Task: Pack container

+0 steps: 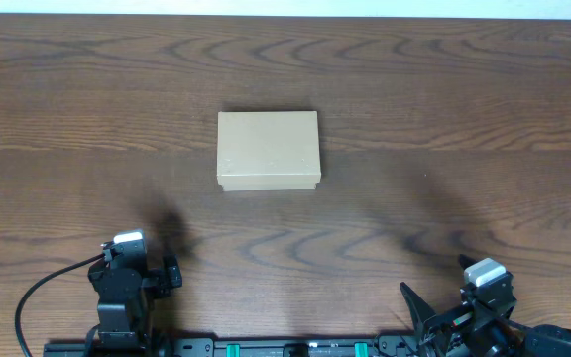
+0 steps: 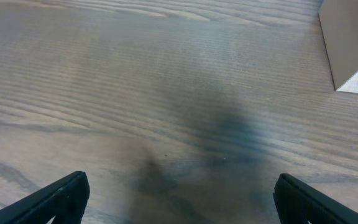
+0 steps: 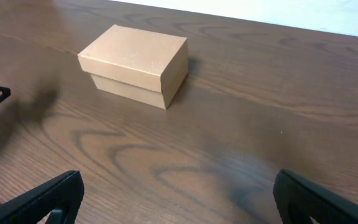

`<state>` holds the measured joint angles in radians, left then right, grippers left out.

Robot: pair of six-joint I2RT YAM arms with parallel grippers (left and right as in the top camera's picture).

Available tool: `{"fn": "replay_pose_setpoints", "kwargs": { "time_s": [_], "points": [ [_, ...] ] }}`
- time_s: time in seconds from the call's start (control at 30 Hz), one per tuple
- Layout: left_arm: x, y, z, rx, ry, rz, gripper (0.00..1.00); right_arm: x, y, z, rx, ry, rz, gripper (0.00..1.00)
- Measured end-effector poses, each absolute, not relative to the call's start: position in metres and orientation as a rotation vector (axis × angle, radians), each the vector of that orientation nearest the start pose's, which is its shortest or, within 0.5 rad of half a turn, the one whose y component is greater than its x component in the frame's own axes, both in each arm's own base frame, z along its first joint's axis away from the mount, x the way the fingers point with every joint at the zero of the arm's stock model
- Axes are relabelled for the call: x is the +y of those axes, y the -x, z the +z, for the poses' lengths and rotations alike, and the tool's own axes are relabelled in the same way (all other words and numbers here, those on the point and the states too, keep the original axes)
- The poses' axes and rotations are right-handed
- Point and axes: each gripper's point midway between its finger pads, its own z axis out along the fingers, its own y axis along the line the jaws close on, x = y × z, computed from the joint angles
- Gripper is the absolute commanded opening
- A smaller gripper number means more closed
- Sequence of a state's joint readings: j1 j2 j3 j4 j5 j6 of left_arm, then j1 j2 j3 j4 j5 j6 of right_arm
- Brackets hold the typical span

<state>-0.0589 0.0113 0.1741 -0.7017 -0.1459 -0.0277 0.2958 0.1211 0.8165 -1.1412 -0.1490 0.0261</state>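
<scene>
Looking down from above, we see the container (image 1: 268,149) resting near the middle of the wooden table (image 1: 444,89), with its lid flap closed flat over the top. It sits squared to the table edges, its longer side running left to right, and it stands free of both arms.

Both arms sit at the near edge of the table, well apart from the container and from each other. The left arm (image 1: 125,288) is at the near left, with a black cable (image 1: 38,297) looping out of it toward the edge. The right arm (image 1: 479,297) is at the near right.

In the left wrist view, we see the left gripper (image 2: 179,193) with its two dark fingers (image 2: 61,196) spread wide at the bottom corners of the picture. Wood grain and a soft shadow lie between them. A corner of the container (image 2: 350,43) shows at the upper right, well ahead of the fingers.

In the right wrist view, we find the right gripper (image 3: 176,193) likewise spread wide, gripping nothing. The container (image 3: 135,59) lies ahead and to the left of it, lid down, with one short end and one long side turned toward us.
</scene>
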Motion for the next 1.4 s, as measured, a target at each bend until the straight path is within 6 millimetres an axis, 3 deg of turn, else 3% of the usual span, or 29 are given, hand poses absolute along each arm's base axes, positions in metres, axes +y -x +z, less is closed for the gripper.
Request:
{"fn": "replay_pose_setpoints", "kwargs": {
  "time_s": [0.8, 1.0, 1.13, 1.4],
  "points": [
    [0.013, -0.199, 0.09, 2.104, 0.043, 0.109, 0.95, 0.061, -0.116, 0.244, 1.992, 0.364, 0.35, 0.99],
    [0.013, -0.199, 0.09, 2.104, 0.043, 0.109, 0.95, 0.049, -0.136, 0.257, 1.915, 0.287, 0.256, 0.99],
    [0.013, -0.199, 0.09, 2.104, 0.041, 0.11, 0.95, 0.038, -0.157, 0.235, 1.918, 0.214, 0.167, 0.99],
    [0.013, -0.199, 0.09, 2.105, 0.028, 0.117, 0.95, 0.014, -0.184, 0.167, 1.99, 0.077, 0.023, 0.99]
  ]
}}
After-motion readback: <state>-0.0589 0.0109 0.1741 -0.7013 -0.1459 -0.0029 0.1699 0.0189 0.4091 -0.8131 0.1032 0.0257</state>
